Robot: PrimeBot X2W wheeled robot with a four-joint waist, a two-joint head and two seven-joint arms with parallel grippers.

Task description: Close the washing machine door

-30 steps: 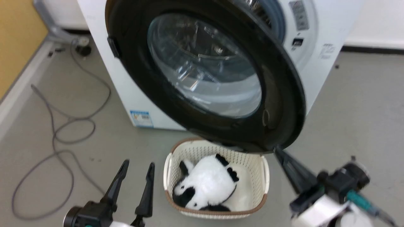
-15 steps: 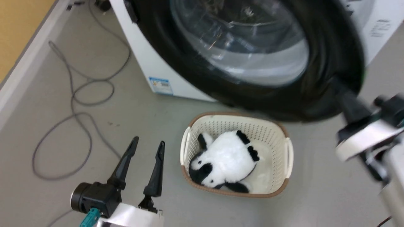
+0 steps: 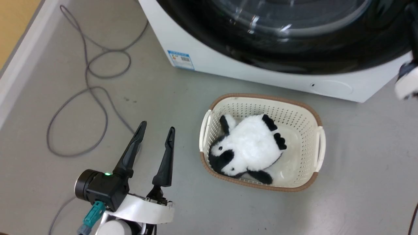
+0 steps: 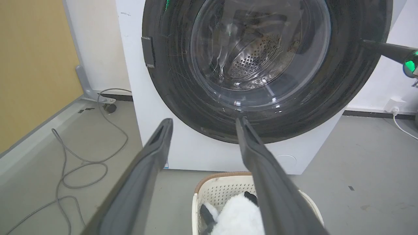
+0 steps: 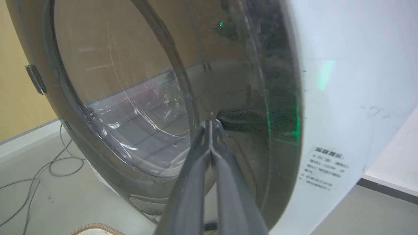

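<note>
The washing machine door [image 3: 261, 49], a glossy black ring around clear glass, is still ajar at the front of the white washing machine [image 3: 228, 67]. From the left wrist the door [image 4: 169, 81] looks ajar, with the steel drum visible through the glass. My right gripper [image 5: 211, 122] is shut with nothing in it, its tips pressed on the door's black rim [image 5: 277, 130] at the right side. Its dark finger [image 4: 378, 49] also reaches that rim in the left wrist view. My left gripper [image 3: 157, 126] hangs open and empty over the floor, left of the basket.
A cream laundry basket [image 3: 313, 114] holding a black-and-white plush panda [image 3: 251, 147] stands on the grey floor just in front of the machine. A grey cable [image 3: 98, 94] loops over the floor at the left, near a yellow wall [image 3: 13, 19].
The door has swung from wide open back toward the machine, with the right gripper's shut tips staying on its rim. The head camera has tilted down and shifted. The left gripper stays open.
</note>
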